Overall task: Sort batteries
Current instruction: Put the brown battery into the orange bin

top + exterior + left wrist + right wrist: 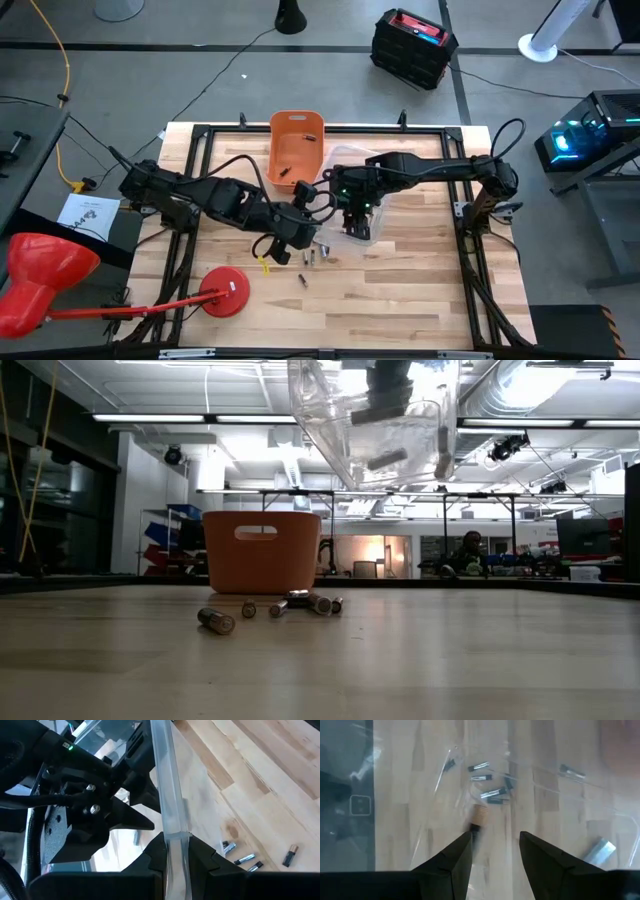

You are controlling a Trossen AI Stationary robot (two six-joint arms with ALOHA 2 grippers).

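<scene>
1. The left end effector (175,857), at centre in the high view, is clamped on the rim of the clear bin (375,420), holding it above the surface (450,660).
2. The right end effector (495,855) hangs inside the bin, fingers apart and empty.
3. Most batteries (275,607) lie on the surface below; two cells sit inside, so keep the bin level.

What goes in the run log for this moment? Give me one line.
left tool shut on clear bin wall, bin off table | right tool over bin | batteries loose on table | orange bin behind them
</scene>
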